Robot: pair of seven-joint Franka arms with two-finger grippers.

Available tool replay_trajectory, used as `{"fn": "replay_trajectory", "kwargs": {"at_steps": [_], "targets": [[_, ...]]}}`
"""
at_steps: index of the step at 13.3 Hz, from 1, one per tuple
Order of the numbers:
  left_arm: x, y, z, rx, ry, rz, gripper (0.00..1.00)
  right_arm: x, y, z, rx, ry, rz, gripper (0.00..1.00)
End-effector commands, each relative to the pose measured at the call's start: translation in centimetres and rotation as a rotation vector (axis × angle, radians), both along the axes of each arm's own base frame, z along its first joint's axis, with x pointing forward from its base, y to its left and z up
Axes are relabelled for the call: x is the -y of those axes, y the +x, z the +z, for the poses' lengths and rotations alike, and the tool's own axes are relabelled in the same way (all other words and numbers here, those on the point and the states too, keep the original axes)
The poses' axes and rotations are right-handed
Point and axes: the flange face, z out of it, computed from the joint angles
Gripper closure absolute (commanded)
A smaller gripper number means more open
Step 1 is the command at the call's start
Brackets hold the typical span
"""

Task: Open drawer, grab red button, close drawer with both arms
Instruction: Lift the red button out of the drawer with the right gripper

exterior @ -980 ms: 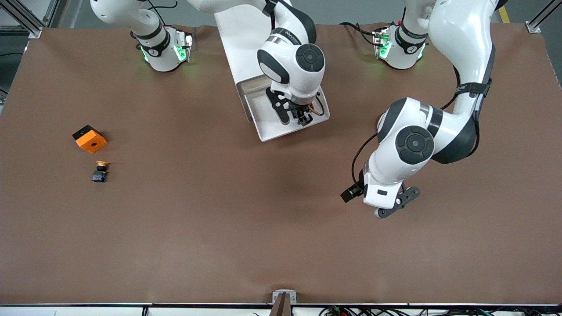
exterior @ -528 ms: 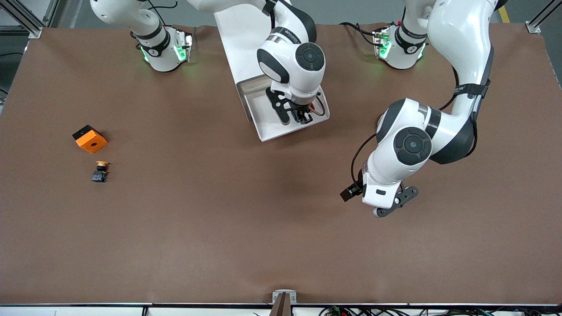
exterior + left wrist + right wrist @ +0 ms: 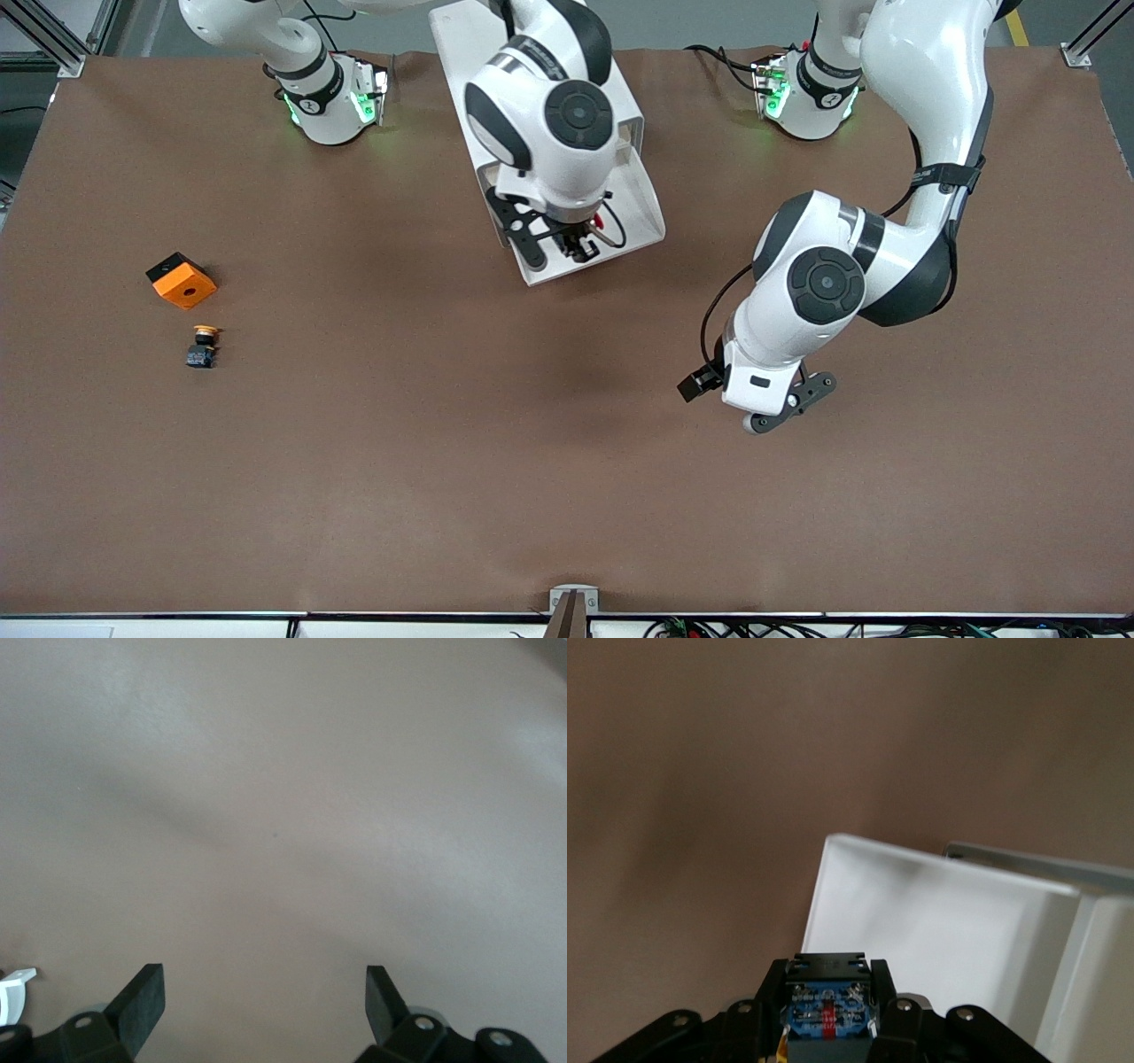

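Broad bare tabletop (image 3: 443, 461) surrounds the cabinet (image 3: 496, 62) at its robot-side edge, drawer (image 3: 633, 217) pulled open. Over the drawer, the right gripper (image 3: 576, 248) pinches the button (image 3: 826, 1014). The left gripper (image 3: 266, 1005), fingers spread, hangs over open tabletop toward the left arm's end.

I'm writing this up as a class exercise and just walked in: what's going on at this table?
The right end effector is shut on the small red-capped push button with a dark blue body and holds it over the open shallow white tray drawer. The left end effector hangs open over bare brown table, waiting. An orange cube with a hole and a yellow-capped button lie toward the right arm's end.
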Motion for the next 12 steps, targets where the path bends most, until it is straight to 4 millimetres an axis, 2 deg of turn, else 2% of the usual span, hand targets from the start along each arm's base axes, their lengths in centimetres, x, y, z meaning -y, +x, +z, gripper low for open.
{"fn": "replay_trajectory", "kwargs": {"at_steps": [1,2,4,7,10,12], "targets": [[1.3,-1.0,1.0,-0.004,-0.029,-0.016,0.0,5.5,2.7,3.2,-0.017,-0.001,0.085,1.0],[1.8,-1.3,0.8,-0.007,-0.028,-0.024,0.0,7.5,3.7,3.7,-0.023,-0.012,0.12,1.0],[4.1,-2.4,0.0,-0.021,-0.025,-0.038,0.0,11.4,5.3,4.3,-0.046,-0.044,0.179,1.0],[6.7,-3.8,-2.6,-0.062,-0.012,-0.024,0.0,17.7,7.7,4.7,-0.07,-0.026,0.259,1.0],[9.8,-6.2,-6.1,-0.099,0.005,-0.072,0.0,24.5,10.0,2.9,-0.099,0.001,0.315,1.0],[11.1,-7.7,-7.0,-0.107,0.008,-0.08,0.0,28.9,10.6,1.8,-0.071,0.034,0.368,1.0]]}}
